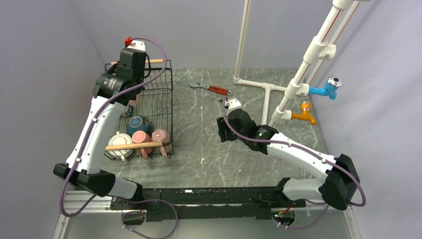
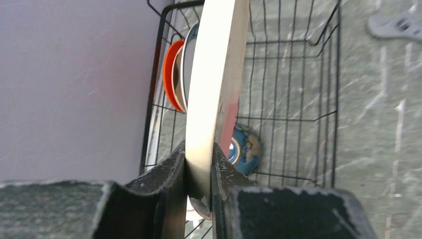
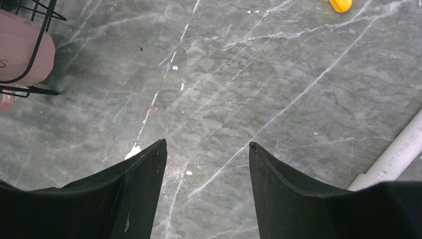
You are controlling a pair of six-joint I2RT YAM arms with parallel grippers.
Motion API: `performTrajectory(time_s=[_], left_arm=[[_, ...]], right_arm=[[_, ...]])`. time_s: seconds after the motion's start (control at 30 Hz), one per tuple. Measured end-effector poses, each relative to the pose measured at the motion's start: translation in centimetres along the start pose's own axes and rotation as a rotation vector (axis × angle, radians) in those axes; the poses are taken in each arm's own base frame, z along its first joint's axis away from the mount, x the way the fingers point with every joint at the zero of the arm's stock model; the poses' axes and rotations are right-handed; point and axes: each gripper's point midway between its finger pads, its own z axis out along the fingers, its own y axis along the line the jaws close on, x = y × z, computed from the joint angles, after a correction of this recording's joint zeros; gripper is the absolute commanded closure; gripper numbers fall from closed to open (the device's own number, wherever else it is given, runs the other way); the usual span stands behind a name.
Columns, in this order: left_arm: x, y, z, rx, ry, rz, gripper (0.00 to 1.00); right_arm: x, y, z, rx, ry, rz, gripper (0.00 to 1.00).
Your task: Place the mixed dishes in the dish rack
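Observation:
My left gripper [image 2: 199,147] is shut on the rim of the larger plate [image 2: 219,59], which I see edge-on, cream-coloured and upright over the dish rack [image 2: 338,74]. Inside the rack, the orange-red plate [image 2: 169,74] stands on edge against the left wall. The teal bowl [image 2: 246,149] lies below it. In the top view the rack's near end holds the teal bowl [image 1: 138,124], a white mug [image 1: 119,141] and two pink mugs [image 1: 141,138] [image 1: 160,135]. My right gripper [image 3: 206,145] is open over bare table, right of the rack, with one pink mug [image 3: 20,50] at its far left.
A red-handled wrench [image 1: 214,89] lies on the table behind the right gripper. The yellow screwdriver handle [image 3: 341,5] shows at the top of the right wrist view. A white pipe frame [image 1: 259,84] with blue and orange taps stands at the back right. Wooden handles [image 1: 133,145] cross the rack's ends.

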Motion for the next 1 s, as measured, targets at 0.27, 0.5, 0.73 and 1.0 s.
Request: performTrajectory(time_s=[0.27, 0.5, 0.73, 1.0], left_arm=[[2.9, -0.5, 3.3, -0.040, 0.096, 0.099, 1.00], [4.2, -1.4, 6.3, -0.057, 0.127, 0.123, 1.00], [6.3, -2.1, 10.1, -0.075, 0.189, 0.218, 1.00], [8.4, -1.2, 14.0, -0.127, 0.270, 0.260, 1.00]], right_arm=[[0.2, -0.3, 0.1, -0.002, 0.015, 0.007, 0.37], [1.1, -0.7, 0.2, 0.016, 0.059, -0.001, 0.36], [1.1, -0.7, 0.1, 0.019, 0.081, -0.006, 0.36], [1.8, -0.8, 0.7, 0.037, 0.130, -0.014, 0.36]])
